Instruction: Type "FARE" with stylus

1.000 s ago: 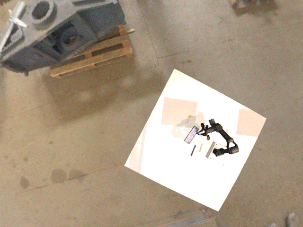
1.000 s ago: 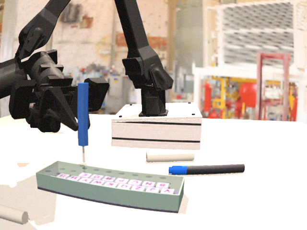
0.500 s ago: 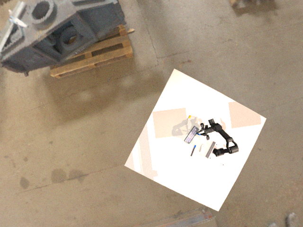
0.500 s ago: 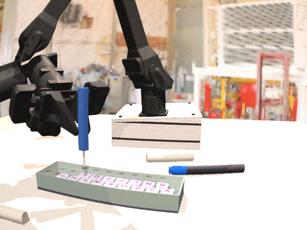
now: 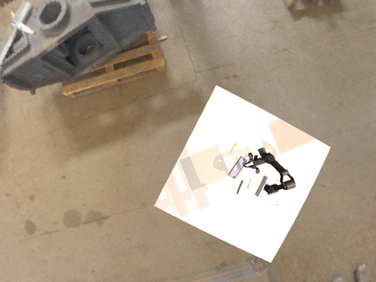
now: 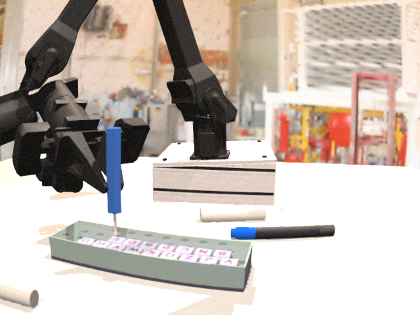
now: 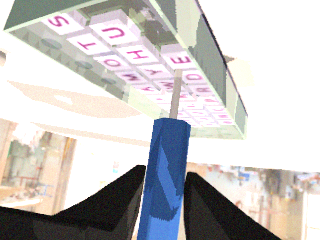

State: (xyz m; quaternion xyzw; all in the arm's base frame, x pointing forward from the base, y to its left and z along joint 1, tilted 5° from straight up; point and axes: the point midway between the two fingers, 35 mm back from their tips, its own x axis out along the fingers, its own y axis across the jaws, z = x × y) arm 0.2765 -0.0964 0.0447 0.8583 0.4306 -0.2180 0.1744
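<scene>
My gripper (image 6: 109, 187) (image 7: 165, 186) (image 5: 248, 165) is shut on the blue stylus (image 6: 113, 169) (image 7: 166, 170) and holds it upright. The stylus's thin metal tip (image 6: 115, 229) (image 7: 175, 95) reaches down into the green keyboard tray (image 6: 149, 269) (image 5: 237, 167) (image 7: 210, 50) near its left end, at the back row of keys. In the wrist view the tip meets the lower edge of the key marked E (image 7: 181, 61). The keys are white with pink letters. I cannot tell whether the key is pressed down.
A dark marker with a blue cap (image 6: 281, 231) (image 5: 239, 186) and a beige cylinder (image 6: 232, 215) lie between the keyboard and the arm's grey base block (image 6: 213, 179). Another beige cylinder (image 6: 18, 294) lies at the front left. A pallet with machinery (image 5: 112, 65) stands far off the white table (image 5: 242, 227).
</scene>
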